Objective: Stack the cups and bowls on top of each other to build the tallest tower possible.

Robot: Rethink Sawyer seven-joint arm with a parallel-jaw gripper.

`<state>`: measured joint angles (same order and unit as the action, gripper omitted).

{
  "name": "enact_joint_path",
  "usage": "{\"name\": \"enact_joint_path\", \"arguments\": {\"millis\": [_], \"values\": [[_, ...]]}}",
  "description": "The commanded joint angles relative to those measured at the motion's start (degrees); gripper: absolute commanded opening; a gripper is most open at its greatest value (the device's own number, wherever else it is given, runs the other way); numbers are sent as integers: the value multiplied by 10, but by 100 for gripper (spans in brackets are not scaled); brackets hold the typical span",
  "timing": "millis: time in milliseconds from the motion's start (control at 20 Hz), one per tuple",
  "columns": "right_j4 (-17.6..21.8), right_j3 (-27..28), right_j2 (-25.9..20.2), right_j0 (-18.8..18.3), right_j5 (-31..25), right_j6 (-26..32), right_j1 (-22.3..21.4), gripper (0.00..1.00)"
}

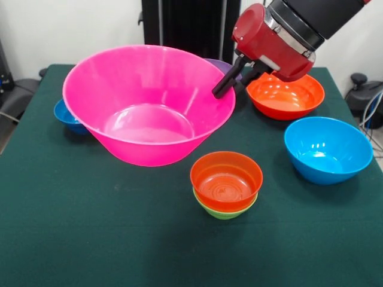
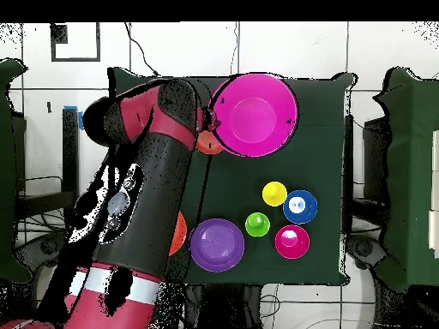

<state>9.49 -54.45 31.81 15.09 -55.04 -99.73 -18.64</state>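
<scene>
My gripper [image 1: 219, 89] is shut on the right rim of the large pink bowl [image 1: 146, 104], which looks raised above the table. In the overhead view the gripper [image 2: 208, 122] is at the pink bowl's [image 2: 255, 114] left rim. A small orange-red bowl [image 1: 226, 178] sits nested in a small light-green bowl [image 1: 224, 210] just in front of the pink bowl. A large light blue bowl [image 1: 328, 148] stands to the right. The yellow cup [image 2: 274, 194], the green cup [image 2: 257, 224] and the small magenta-red bowl [image 2: 292, 241] show only from overhead.
A large orange bowl [image 1: 285, 95] stands behind the gripper. A purple bowl [image 1: 226, 64] peeks out behind the pink one and shows fully from overhead [image 2: 217, 244]. A small dark blue bowl [image 1: 67, 115] sits at the left. My arm [image 2: 146, 197] covers part of the table overhead.
</scene>
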Motion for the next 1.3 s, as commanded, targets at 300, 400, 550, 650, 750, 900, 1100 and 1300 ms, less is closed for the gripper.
{"name": "enact_joint_path", "arguments": {"millis": [300, 400, 550, 650, 750, 900, 1100, 1300], "values": [[36, -101, -112, -41, 172, 57, -98, 0], [35, -88, -111, -39, 163, 53, -90, 0], [32, -73, -112, -37, 157, 47, -80, 0], [36, -73, -107, -33, 160, 42, -79, 0], [38, -68, -106, -32, 153, 44, -77, 0], [37, -56, -110, -31, 138, 50, -73, 0], [33, -33, -96, -13, 107, 27, -57, 0], [23, -4, -83, 9, 55, 0, -36, 0]]}}
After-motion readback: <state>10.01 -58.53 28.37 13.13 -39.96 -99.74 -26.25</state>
